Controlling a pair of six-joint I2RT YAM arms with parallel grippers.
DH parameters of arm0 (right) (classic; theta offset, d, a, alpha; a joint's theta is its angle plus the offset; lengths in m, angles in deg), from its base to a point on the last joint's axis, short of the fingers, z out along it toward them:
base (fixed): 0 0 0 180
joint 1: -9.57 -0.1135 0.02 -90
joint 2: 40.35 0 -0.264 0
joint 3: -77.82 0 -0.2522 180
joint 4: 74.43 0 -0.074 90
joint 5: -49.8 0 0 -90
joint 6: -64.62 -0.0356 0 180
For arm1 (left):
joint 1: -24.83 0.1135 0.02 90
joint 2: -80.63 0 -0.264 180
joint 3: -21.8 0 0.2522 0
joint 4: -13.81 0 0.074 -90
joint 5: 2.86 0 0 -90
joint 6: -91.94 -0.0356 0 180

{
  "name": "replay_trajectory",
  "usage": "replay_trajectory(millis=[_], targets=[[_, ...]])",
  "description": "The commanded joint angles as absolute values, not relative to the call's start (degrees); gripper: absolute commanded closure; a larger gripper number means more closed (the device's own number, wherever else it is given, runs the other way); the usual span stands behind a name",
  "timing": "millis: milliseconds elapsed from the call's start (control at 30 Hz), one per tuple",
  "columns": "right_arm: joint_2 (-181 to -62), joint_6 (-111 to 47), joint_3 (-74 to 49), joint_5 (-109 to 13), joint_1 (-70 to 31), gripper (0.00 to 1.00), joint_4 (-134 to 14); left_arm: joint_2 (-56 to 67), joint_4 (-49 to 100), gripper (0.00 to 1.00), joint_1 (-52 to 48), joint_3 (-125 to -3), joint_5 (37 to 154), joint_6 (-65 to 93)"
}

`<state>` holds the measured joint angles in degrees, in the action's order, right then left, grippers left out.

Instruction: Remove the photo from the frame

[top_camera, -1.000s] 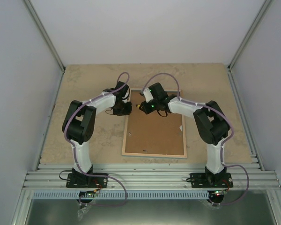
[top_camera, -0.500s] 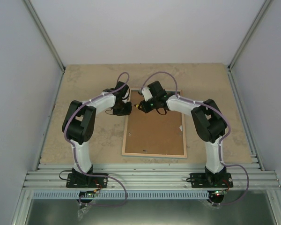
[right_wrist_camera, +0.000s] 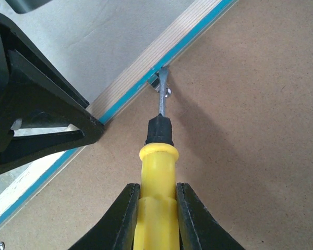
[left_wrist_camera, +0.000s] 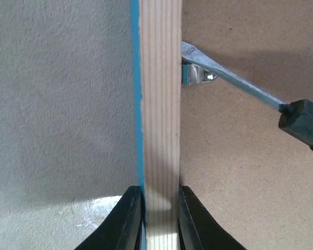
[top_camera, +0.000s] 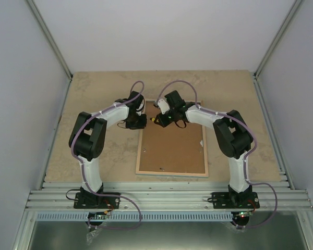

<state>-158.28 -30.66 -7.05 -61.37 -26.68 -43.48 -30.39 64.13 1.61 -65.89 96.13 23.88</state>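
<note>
The frame (top_camera: pixel 171 172) lies face down on the table, its light wood back up and a turquoise edge showing in the left wrist view (left_wrist_camera: pixel 160 104). The plain brown backing board (top_camera: pixel 172 151) fills it and hides the photo. My left gripper (top_camera: pixel 140 124) is shut on the frame's left wooden border (left_wrist_camera: pixel 160 208), nearer its far end. My right gripper (top_camera: pixel 160 119) is shut on a yellow-handled screwdriver (right_wrist_camera: pixel 157 198). The blade tip rests at a small metal tab (right_wrist_camera: pixel 162 87) by the frame's left border, also seen in the left wrist view (left_wrist_camera: pixel 196 76).
The tan table (top_camera: pixel 94 88) surrounds the frame, with grey walls on three sides and a metal rail (top_camera: pixel 167 198) at the near edge. Another small tab (top_camera: pixel 160 167) sits near the frame's near border. The left gripper's black fingers (right_wrist_camera: pixel 36 122) show in the right wrist view.
My right gripper has moved a little to the left toward the frame's left border with the screwdriver. The left gripper and the frame have not moved.
</note>
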Motion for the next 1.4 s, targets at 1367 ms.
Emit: replay_trajectory(millis=[1367], targets=[[-144.8,-36.6,-18.7,-51.3,-26.3,1.0,-42.6,-23.6,57.8,0.91,3.6,-58.7,99.0,29.5]])
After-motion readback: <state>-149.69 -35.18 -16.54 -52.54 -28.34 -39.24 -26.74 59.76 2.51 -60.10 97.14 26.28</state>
